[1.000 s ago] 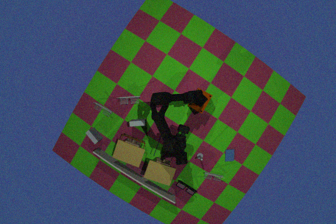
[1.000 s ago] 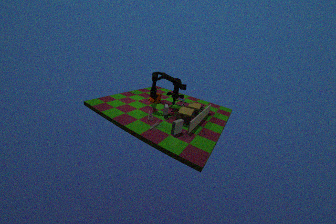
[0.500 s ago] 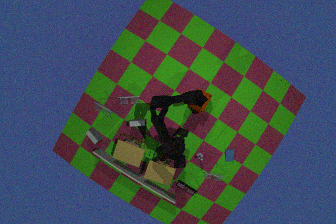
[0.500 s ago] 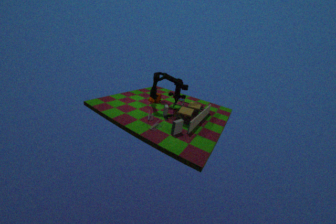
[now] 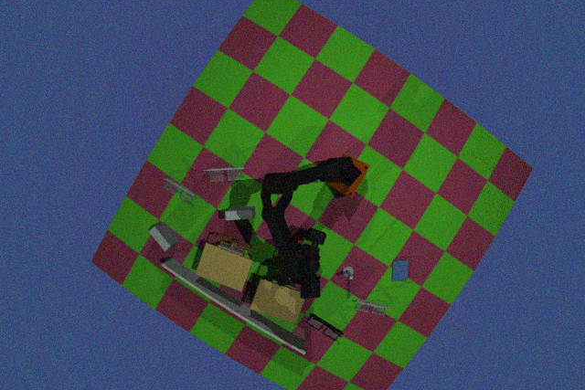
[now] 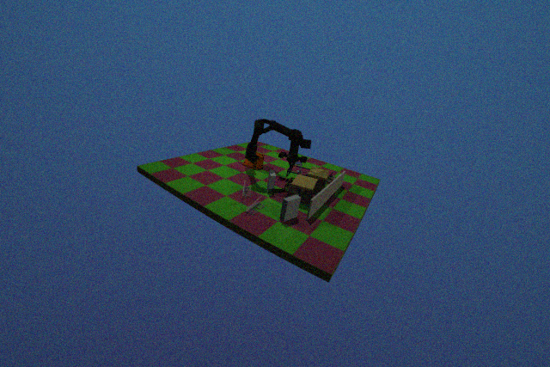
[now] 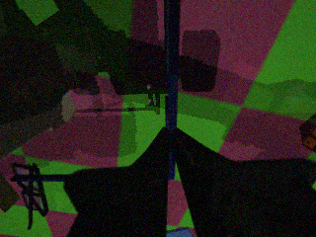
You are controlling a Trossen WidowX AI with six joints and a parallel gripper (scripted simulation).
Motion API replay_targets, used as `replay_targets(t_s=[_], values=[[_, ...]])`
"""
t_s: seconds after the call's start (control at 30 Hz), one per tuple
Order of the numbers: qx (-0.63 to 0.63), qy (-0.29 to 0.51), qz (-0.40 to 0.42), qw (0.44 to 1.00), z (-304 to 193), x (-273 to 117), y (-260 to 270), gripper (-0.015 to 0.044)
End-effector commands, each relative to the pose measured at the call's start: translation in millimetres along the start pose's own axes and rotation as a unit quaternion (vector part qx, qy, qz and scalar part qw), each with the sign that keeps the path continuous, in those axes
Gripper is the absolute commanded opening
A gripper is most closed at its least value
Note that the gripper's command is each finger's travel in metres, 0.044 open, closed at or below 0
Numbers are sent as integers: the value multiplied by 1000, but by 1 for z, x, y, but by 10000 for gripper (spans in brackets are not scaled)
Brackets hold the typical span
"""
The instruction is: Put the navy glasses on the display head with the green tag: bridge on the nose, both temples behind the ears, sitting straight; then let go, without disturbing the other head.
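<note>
My gripper (image 6: 289, 174) (image 7: 169, 130) is shut on the navy glasses (image 7: 172, 99). Their front shows as an upright navy bar between the fingertips in the wrist view, and a temple reaches left. In the top view the arm hides the fingertips. Two display heads with tan tops stand side by side: one head (image 5: 224, 266) (image 6: 304, 182) has a brownish frame at its front, and the other head (image 5: 277, 300) (image 6: 319, 173) is nearer the gripper. The green tag cannot be made out, nor can contact between the glasses and a head.
A long pale wall (image 5: 207, 286) (image 6: 326, 195) stands behind the heads. Grey blocks (image 5: 163, 237) (image 5: 239, 213) stand near the left head. Black glasses (image 5: 324, 326), clear glasses (image 5: 371, 307) (image 5: 224, 173) (image 5: 182, 192), a small round stand (image 5: 348, 272) and a blue pad (image 5: 399, 270) lie around.
</note>
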State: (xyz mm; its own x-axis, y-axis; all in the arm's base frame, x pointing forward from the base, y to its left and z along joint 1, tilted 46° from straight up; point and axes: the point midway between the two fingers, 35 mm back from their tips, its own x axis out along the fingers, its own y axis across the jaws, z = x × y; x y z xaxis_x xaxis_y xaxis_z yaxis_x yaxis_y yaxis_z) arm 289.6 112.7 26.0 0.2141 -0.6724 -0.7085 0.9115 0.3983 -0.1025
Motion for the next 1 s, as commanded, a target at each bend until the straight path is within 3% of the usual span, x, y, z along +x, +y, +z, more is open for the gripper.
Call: replay_targets(t_s=[0.0,0.97], values=[[0,-2,3,1000,1,-1,7,0],[1,-2,4,1000,2,1,47,0]])
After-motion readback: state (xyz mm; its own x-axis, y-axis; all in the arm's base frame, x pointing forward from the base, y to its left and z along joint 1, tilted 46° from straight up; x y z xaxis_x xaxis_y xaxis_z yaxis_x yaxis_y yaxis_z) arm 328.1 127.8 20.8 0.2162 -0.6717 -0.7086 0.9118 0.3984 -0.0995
